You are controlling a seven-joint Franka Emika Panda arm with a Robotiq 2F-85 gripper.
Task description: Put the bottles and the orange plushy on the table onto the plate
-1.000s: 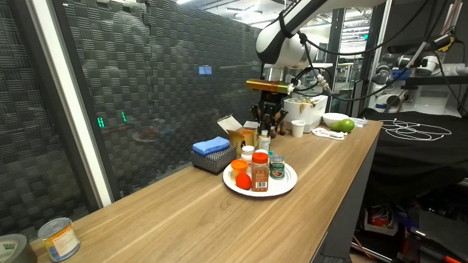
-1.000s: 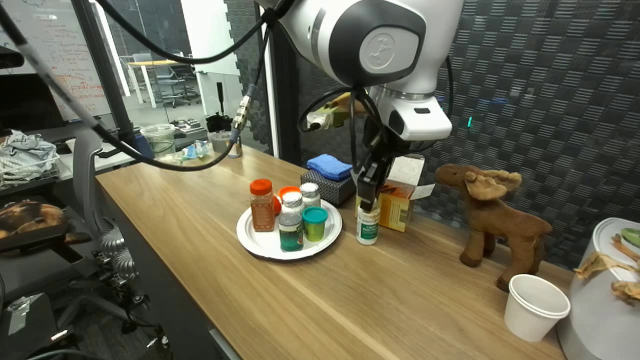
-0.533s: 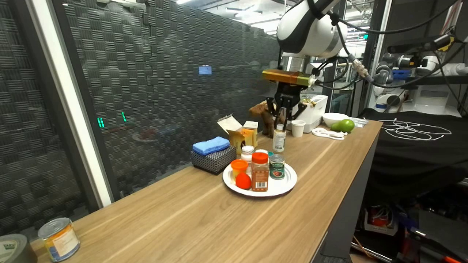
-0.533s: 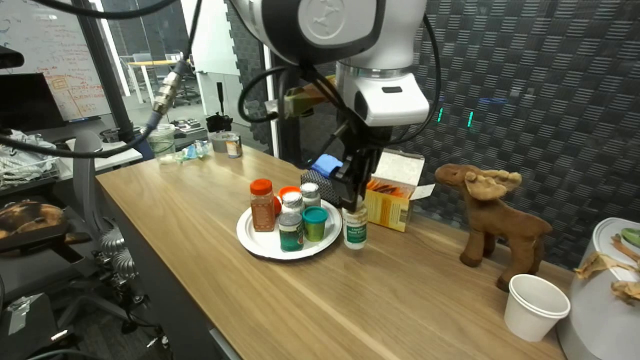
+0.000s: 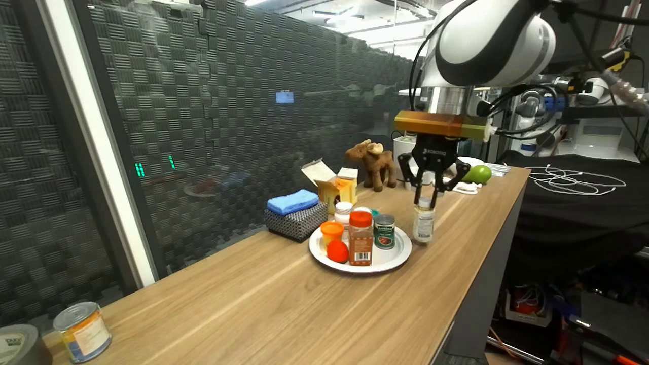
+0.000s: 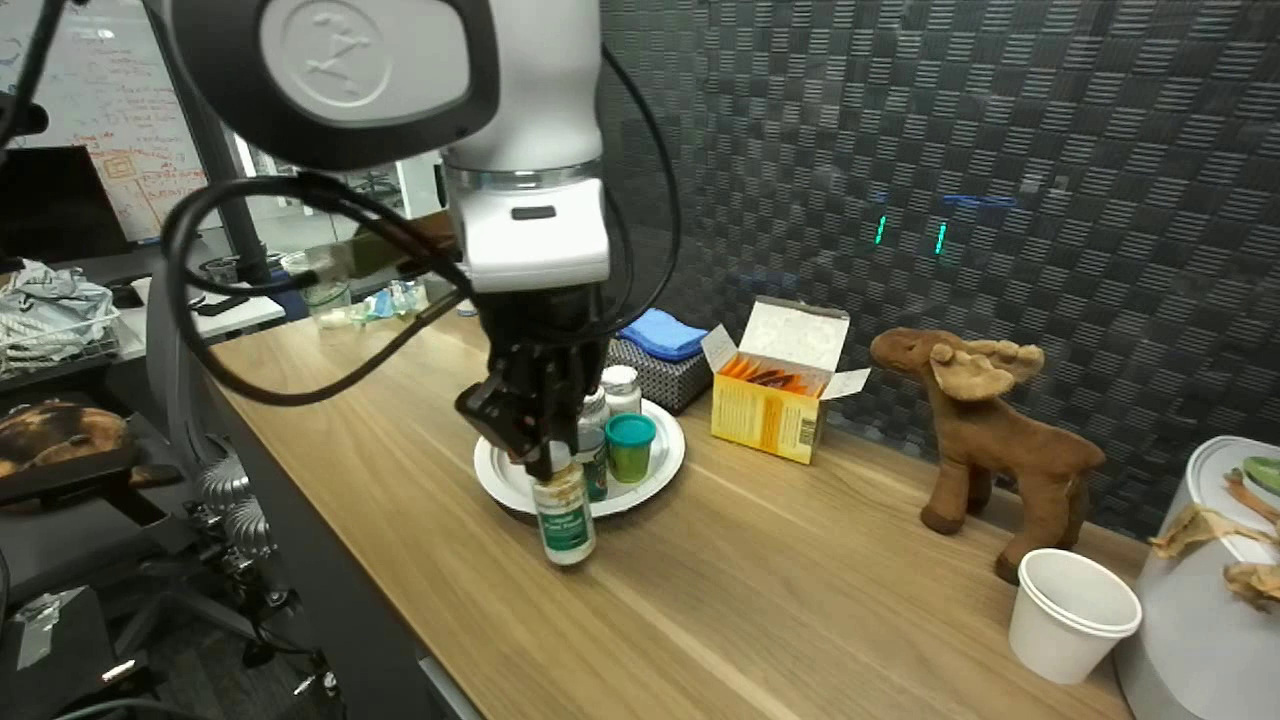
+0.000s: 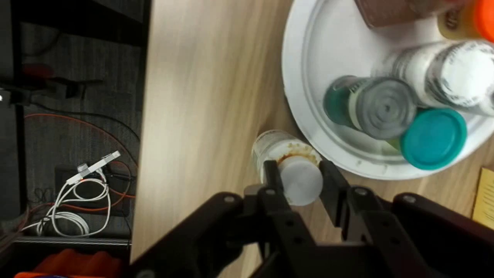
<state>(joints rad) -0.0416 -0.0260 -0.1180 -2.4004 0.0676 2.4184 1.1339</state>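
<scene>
My gripper is shut on the cap of a white bottle with a green label. In the wrist view the fingers sit either side of the cap. The slightly tilted bottle is just outside the plate's rim; I cannot tell whether it touches the table. On the white plate stand a red-capped spice bottle, an orange-lidded tub, a green can-shaped jar, white-capped bottles and a teal-lidded tub. A round orange-red object, perhaps the plushy, lies at the plate's edge.
An open yellow box and a blue cloth on a dark box stand by the wall. A brown moose toy, paper cups and a white bin are farther along. A can is at the far end.
The gripper has carried the white bottle from beside the yellow box, around the plate, toward the table's front edge. The things on the plate have not moved.
</scene>
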